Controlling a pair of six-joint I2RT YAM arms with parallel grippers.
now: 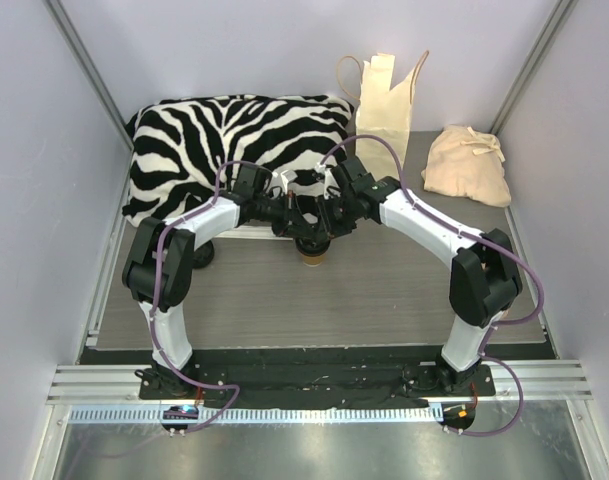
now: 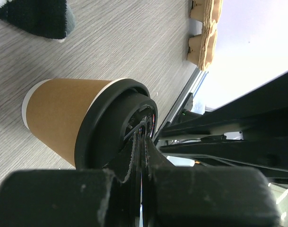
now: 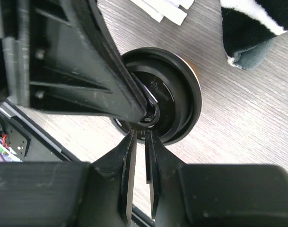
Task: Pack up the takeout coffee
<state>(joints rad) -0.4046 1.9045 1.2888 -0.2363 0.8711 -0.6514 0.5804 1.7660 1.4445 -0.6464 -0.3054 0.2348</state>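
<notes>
The takeout coffee (image 1: 312, 258), a brown kraft cup (image 2: 58, 116), stands on the grey table between both arms with a black lid (image 2: 94, 127) on its top. My left gripper (image 2: 144, 127) is shut, its fingertips pressed together on the middle of the lid (image 3: 181, 94). In the right wrist view the left gripper's fingers (image 3: 110, 80) reach in from the upper left. My right gripper (image 3: 140, 132) has its tips at the lid's near rim, with a narrow gap and nothing seen between them. From above, both grippers (image 1: 312, 222) hide most of the cup.
A zebra-striped cushion (image 1: 234, 140) lies behind the cup. A cream paper bag (image 1: 384, 100) stands at the back, with a beige cloth pouch (image 1: 469, 165) at the back right. A cardboard cup carrier (image 2: 205, 33) sits near the wall. White paper pieces (image 3: 162, 9) lie on the table.
</notes>
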